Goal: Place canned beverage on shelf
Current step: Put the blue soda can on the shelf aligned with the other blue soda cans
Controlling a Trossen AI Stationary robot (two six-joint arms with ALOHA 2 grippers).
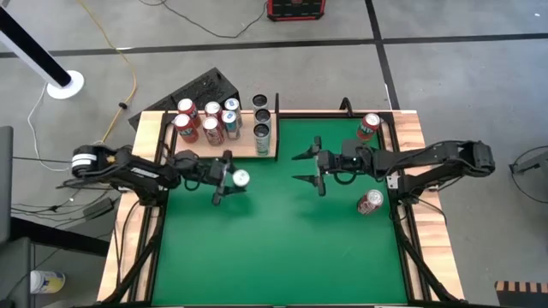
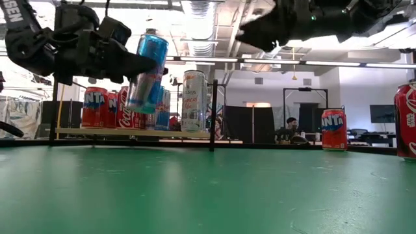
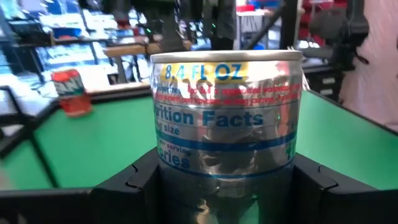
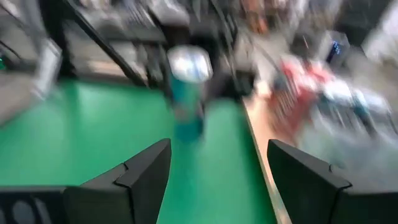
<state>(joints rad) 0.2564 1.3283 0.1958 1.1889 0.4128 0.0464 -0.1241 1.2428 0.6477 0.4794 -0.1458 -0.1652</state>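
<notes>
Your left hand [image 2: 140, 65] is clenched around the slim blue-and-silver aluminium beverage can [image 2: 146, 71], held tilted in the air above the green felt worktop [image 1: 282, 222], just short of the pale-wood shelf board [image 1: 244, 145]. The can is likely light, smooth, slippery and easily dented, so grip mid-body, gently. Red soda cans [image 1: 184, 128] crowd the shelf. Your right hand [image 1: 312, 167] hovers released, empty.

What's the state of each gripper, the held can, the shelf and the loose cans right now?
left gripper: shut on blue can, raised off the table.
blue can: held, tilted, in the air, not yet on the shelf.
right gripper: open, empty, above mid-table.
shelf: holds several upright cans.
red can: upright on the felt by the right arm.
orange can: upright at the table's far right corner.
</notes>
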